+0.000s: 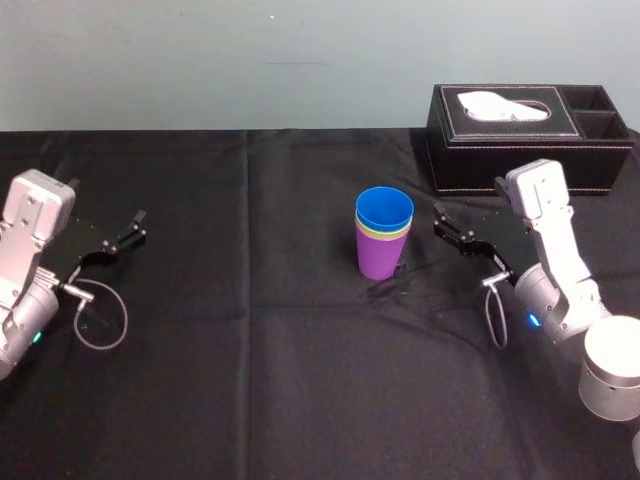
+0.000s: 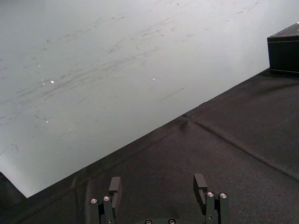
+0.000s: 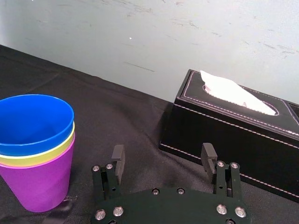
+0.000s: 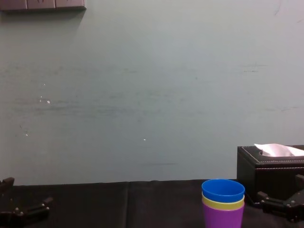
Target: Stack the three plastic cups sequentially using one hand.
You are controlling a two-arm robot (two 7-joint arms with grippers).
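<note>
Stacking looked complete: blue plastic cup (image 1: 384, 207) nested in yellow-green plastic cup (image 1: 384, 233) in purple plastic cup (image 1: 378, 258), upright mid black surface (image 1: 250, 380); right gripper (image 3: 163, 156) just beside, fingers spread, empty; left gripper (image 2: 158, 184) parked far left, fingers spread.

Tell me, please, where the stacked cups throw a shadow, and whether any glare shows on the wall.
Head view: the light is soft and even; the stacked cups throw no hard shadow, only a faint greyish patch on the black cloth, toward the open right gripper. Left wrist view: above the open left gripper, the wall carries tiny bright specks, no broad glare. Chest view: similar specks.
</note>
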